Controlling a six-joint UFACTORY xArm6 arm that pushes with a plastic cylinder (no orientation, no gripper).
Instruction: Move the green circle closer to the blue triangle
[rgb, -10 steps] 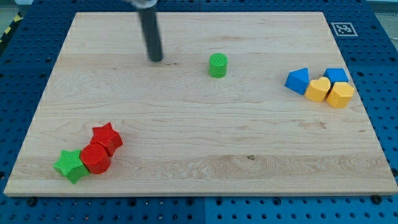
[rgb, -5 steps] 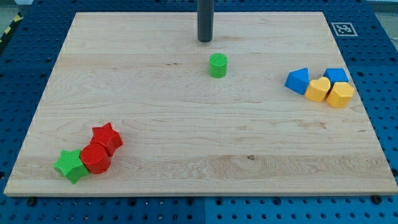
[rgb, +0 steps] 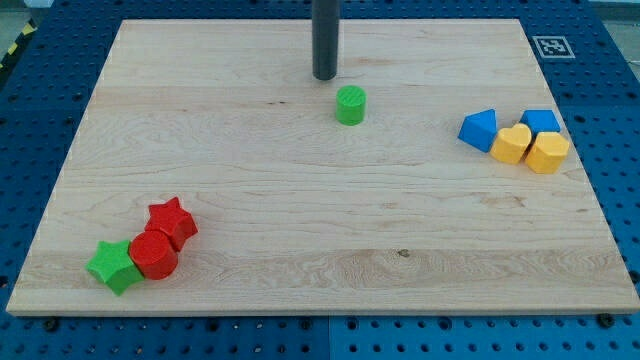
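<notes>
Wooden board (rgb: 300, 220): you are seeing it carrying everything. My tip (rgb: 325, 76): no fingers to report, a bare rod standing just up-left of the green circle (rgb: 350, 105), not touching. Blue triangle (rgb: 479, 130): lying well to the view's right of the green circle.

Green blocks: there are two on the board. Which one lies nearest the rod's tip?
The green circle, just right of and below my tip, near the view's top. The green star sits far away at bottom left beside red blocks.
</notes>
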